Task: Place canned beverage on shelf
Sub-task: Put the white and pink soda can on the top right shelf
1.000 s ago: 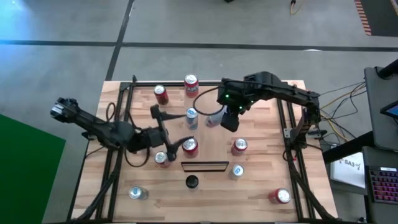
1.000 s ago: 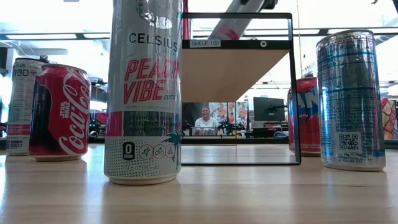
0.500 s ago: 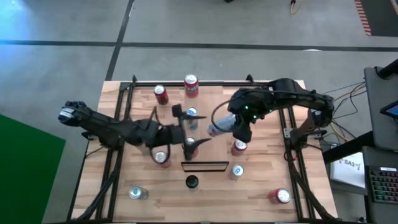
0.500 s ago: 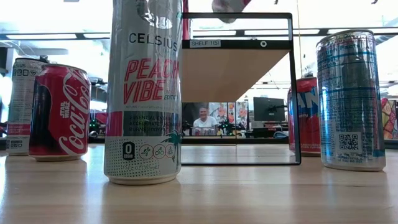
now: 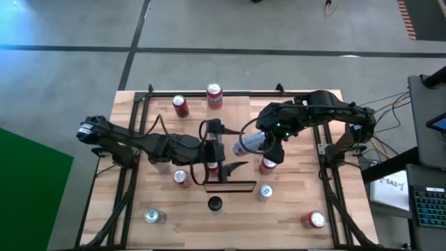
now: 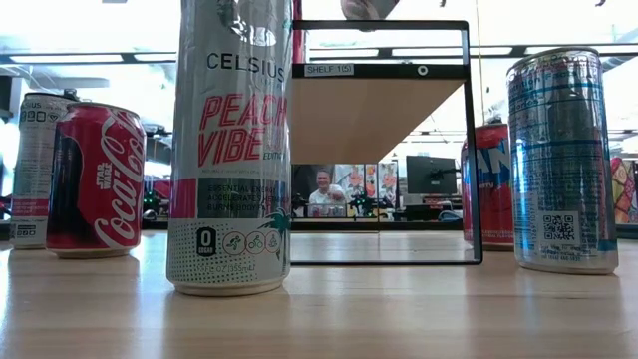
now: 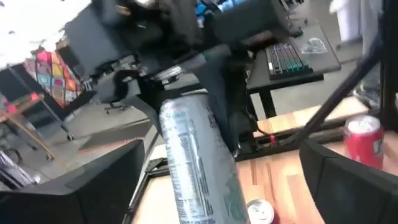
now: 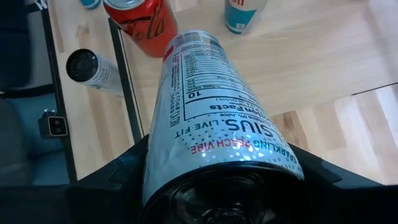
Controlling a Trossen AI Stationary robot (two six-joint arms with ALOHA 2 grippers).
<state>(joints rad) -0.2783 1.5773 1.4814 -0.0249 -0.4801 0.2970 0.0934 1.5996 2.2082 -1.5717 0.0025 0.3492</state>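
My right gripper [image 5: 269, 145] is shut on a tall silver Celsius can [image 5: 247, 145] above the table's middle, on the far side of the shelf [image 5: 228, 186]. The can also shows in the right wrist view [image 8: 211, 112] and the left wrist view [image 7: 199, 162]. In the low view the shelf is a raised light wood board [image 6: 369, 115] in a dark frame, and one end of the can [image 6: 365, 8] shows above it. My left gripper [image 5: 224, 148] is wide open, its fingers standing apart just left of the can's free end without touching it. My right gripper pinches the can's side wall [image 8: 155, 168] between its two fingers [image 8: 118, 180], near the end closest to the wrist. The fingers come from the table's right side. The can is lifted clear of the table, tilted, its free end [image 8: 193, 43] pointing toward the table's left.
Red cans stand at the far edge [image 5: 214, 94] [image 5: 180, 104], beside the shelf [image 5: 267, 164] and at the near right [image 5: 313, 219]. Silver cans stand near the shelf [image 5: 181, 177] [image 5: 265, 192] and at the near left [image 5: 152, 216]. A dark-topped can [image 5: 214, 203] stands in front of the shelf.
My right gripper has carried the can toward the table's right and near edge, then nearly stopped, the can staying lifted and tilted. My left gripper, open throughout, has gone toward the table's right, up to the can's free end.
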